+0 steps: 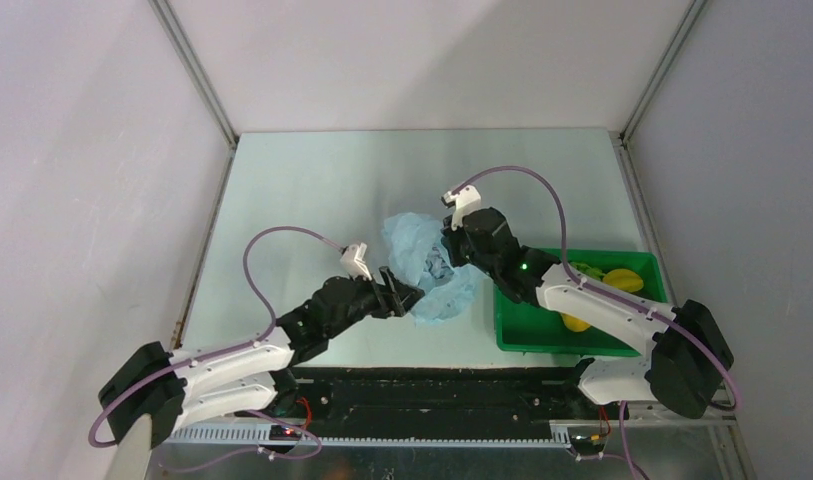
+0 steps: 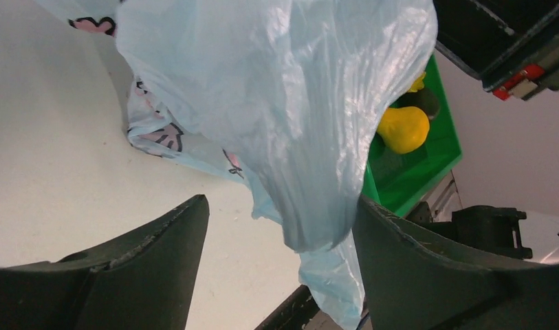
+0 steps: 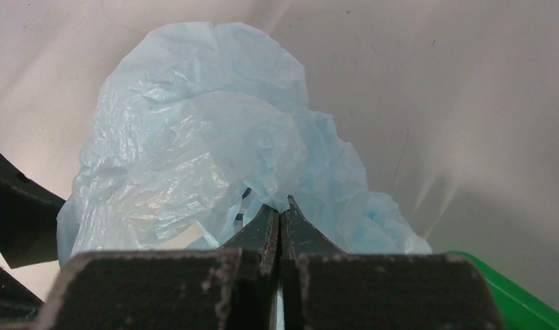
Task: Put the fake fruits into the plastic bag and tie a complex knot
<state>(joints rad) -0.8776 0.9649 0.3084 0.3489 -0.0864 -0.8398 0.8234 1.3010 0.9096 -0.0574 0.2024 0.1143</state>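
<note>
The light-blue plastic bag (image 1: 429,267) lies crumpled at the table's middle; it also shows in the left wrist view (image 2: 283,103) and in the right wrist view (image 3: 194,158). My right gripper (image 3: 281,206) is shut on a fold of the bag; it also shows in the top view (image 1: 448,247). My left gripper (image 2: 280,227) is open, and a hanging fold of the bag sits between its jaws against the right finger (image 2: 414,275); it also shows in the top view (image 1: 400,297). The yellow pear-like fruit (image 2: 402,128) lies in the green tray (image 1: 527,325). Green grapes (image 1: 585,270) lie in the tray too.
The green tray stands at the right, close to the right arm's forearm. Metal frame posts (image 1: 197,70) and white walls bound the table. The black base rail (image 1: 432,390) runs along the near edge.
</note>
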